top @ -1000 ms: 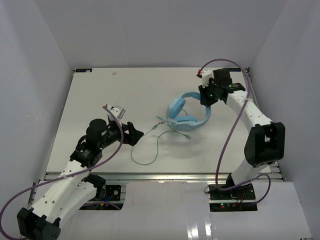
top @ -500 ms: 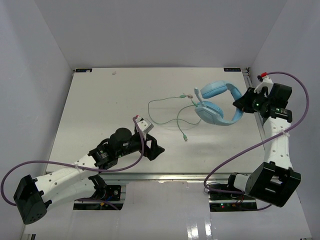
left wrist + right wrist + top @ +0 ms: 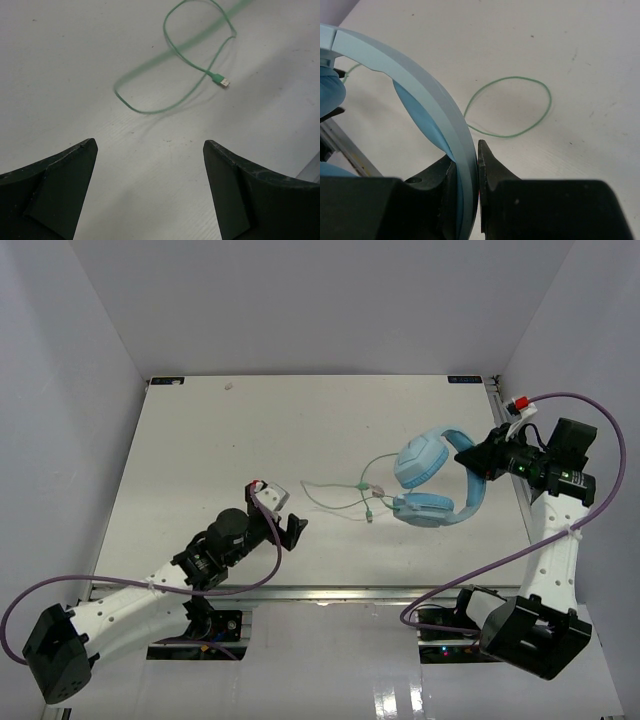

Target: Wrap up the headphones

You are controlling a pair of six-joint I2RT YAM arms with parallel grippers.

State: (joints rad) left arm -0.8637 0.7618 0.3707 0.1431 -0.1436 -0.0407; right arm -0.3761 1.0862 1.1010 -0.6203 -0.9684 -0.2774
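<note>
Your right claw (image 3: 470, 458) clamps the headphones (image 3: 420, 462) by the band, and a cable plug (image 3: 223, 80) lies ahead-right of your nearer, wide-open left claw (image 3: 293, 531).

Count entry. One pair of headphones (image 3: 430, 508) is recorded, with two ear cups (image 3: 420, 460). One thin green cable (image 3: 335, 502) is counted, ending in two plugs (image 3: 220, 79). Two robot arms (image 3: 130, 598) are noted, each with one hand: left hand (image 3: 288, 533), right hand (image 3: 472, 456). Two purple cables (image 3: 572, 396) are logged. One tabletop (image 3: 200, 440).
</note>
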